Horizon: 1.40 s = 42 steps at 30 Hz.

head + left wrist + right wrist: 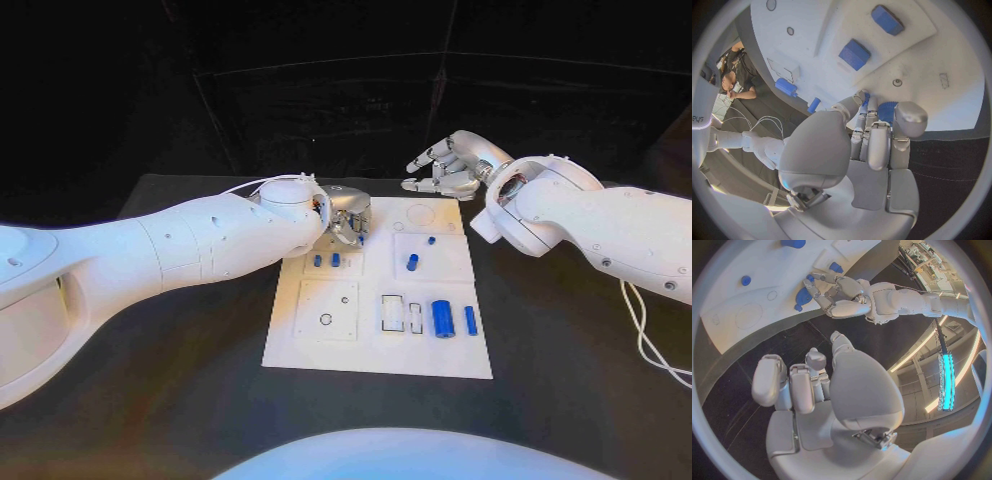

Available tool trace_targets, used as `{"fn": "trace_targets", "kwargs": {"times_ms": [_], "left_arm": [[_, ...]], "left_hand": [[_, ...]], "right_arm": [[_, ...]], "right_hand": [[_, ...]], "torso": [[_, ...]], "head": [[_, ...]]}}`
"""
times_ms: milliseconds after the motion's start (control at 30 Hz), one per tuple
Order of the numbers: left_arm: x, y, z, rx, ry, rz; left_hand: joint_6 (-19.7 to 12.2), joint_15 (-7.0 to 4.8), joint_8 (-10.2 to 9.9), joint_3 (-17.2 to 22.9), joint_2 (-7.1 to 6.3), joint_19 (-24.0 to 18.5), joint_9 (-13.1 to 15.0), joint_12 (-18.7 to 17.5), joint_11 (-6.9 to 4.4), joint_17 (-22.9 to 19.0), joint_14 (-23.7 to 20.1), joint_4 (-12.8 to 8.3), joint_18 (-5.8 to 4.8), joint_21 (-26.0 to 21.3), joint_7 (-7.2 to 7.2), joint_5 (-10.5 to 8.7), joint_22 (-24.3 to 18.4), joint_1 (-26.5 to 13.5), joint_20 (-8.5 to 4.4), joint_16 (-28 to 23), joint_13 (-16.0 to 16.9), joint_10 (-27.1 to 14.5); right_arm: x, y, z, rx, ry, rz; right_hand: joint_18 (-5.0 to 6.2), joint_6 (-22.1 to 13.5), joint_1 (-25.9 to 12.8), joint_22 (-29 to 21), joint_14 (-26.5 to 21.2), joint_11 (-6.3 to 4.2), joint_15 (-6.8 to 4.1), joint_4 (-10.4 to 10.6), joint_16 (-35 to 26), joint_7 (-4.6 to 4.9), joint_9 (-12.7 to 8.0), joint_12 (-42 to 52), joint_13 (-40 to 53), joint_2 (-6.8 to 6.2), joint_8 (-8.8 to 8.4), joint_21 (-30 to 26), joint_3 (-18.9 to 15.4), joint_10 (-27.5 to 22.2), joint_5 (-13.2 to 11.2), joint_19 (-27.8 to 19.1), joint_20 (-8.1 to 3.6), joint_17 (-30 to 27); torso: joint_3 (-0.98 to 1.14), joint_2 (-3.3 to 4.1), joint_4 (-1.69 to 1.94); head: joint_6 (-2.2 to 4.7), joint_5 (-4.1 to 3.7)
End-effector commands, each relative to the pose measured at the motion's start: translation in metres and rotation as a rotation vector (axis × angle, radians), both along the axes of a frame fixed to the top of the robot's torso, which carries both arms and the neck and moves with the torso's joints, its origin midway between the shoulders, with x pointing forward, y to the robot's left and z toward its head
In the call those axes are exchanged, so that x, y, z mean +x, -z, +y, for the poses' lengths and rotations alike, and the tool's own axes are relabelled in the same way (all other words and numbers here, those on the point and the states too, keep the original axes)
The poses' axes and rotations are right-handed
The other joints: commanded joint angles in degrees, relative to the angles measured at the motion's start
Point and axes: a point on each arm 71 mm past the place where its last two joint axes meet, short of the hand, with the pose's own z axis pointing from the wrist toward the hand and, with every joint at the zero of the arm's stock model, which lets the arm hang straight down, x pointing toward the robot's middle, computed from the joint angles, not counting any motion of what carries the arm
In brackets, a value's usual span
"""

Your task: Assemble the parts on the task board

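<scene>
The white task board lies mid-table. My left hand hovers at its far left corner, fingers curled around a blue part pinched between thumb and fingertips; from the right wrist that left hand shows the blue part at its fingertips. Two small blue parts stand near it. A short blue part sits in the board's middle, and a thick blue cylinder and a slim blue part sit on the right side. My right hand hangs beyond the far edge, fingers apart and holding nothing.
The board has empty outlined slots left of the cylinder and a raised plate with a small hole. A white cable trails on the black table at the right. Bare table surrounds the board.
</scene>
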Motion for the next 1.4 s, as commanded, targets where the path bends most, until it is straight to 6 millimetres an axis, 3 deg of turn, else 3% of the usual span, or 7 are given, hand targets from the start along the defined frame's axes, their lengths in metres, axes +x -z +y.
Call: {"fn": "trace_targets", "kwargs": {"times_ms": [33, 533, 800, 1167, 1400], "left_arm": [[-0.004, 0.011, 0.002, 0.031, 0.017, 0.034], [-0.009, -0.009, 0.016, -0.157, -0.007, -0.044], [-0.012, -0.022, 0.03, -0.218, -0.032, -0.054], [-0.017, -0.022, 0.067, -0.214, -0.101, -0.005], [-0.015, -0.018, 0.077, -0.187, -0.132, 0.022]], "left_hand": [[0.3, 0.19, -0.5, 0.9, -0.07, 0.2, -0.2, -0.6, 0.07, -0.2, 0.7, -0.1, -0.49, 0.2, 0.19, -0.07, 0.1, -0.5, 0.12, 0.3, -0.1, 0.6], [0.9, 0.31, -1.0, 2.1, -0.76, 0.2, -0.4, -2.0, 0.21, -0.6, 0.7, -0.3, -0.55, 0.7, 0.38, -0.07, 0.7, -1.5, 0.25, 0.3, -0.2, 1.5], [1.0, 0.31, -1.0, 2.3, -0.86, 0.3, -0.5, -2.2, 0.22, -0.6, 0.7, -0.4, -0.6, 1.0, 0.4, -0.07, 1.0, -1.6, 0.25, 0.3, -0.2, 1.7], [1.2, 0.33, -1.2, 2.5, -1.08, 0.4, -0.5, -2.5, 0.24, -0.7, 0.7, -0.5, -0.69, 1.5, 0.42, -0.07, 1.4, -1.8, 0.28, 0.3, -0.2, 1.9], [1.2, 0.34, -1.2, 2.6, -1.12, 0.4, -0.5, -2.5, 0.25, -0.7, 0.7, -0.5, -0.72, 1.6, 0.43, -0.07, 1.6, -1.8, 0.28, 0.3, -0.2, 1.9]], "right_arm": [[0.0, -0.001, 0.002, 0.003, -0.011, -0.004], [0.0, -0.001, 0.0, 0.003, -0.009, -0.006], [0.0, -0.001, -0.001, 0.003, -0.008, -0.006], [0.0, -0.001, -0.003, 0.001, -0.004, -0.005], [0.0, -0.001, -0.003, 0.001, -0.002, -0.005]], "right_hand": [[-0.1, 0.4, 0.0, 0.0, 3.6, -0.17, -0.42, 0.1, -0.2, -0.1, 0.0, 0.2, 0.1, 0.52, 0.31, -0.3, -0.2, -0.3, 0.3, -0.2, -0.06, 3.7], [-0.1, 0.4, 0.0, 0.0, 3.6, -0.17, -0.42, 0.1, -0.2, -0.1, 0.0, 0.2, 0.1, 0.52, 0.31, -0.3, -0.2, -0.3, 0.3, -0.2, -0.06, 3.7], [-0.1, 0.4, 0.0, 0.0, 3.6, -0.17, -0.42, 0.1, -0.2, -0.1, 0.0, 0.2, 0.1, 0.52, 0.31, -0.3, -0.2, -0.3, 0.3, -0.2, -0.06, 3.7], [-0.1, 0.4, 0.0, 0.0, 3.6, -0.17, -0.42, 0.1, -0.2, -0.1, 0.0, 0.2, 0.1, 0.52, 0.31, -0.3, -0.2, -0.3, 0.3, -0.2, -0.06, 3.7], [-0.1, 0.4, 0.0, 0.0, 3.6, -0.17, -0.42, 0.1, -0.2, -0.1, 0.0, 0.2, 0.1, 0.52, 0.31, -0.3, -0.2, -0.3, 0.3, -0.2, -0.06, 3.7]], "torso": [[0.01, -0.05, 0.06], [-0.02, -0.1, 0.21], [-0.04, -0.05, 0.12], [-0.04, -0.07, 0.25], [-0.02, 0.01, 0.03]], "head": [[0.08, 0.01], [0.54, 0.01], [0.74, 0.18], [0.75, 0.2], [0.77, 0.45]]}}
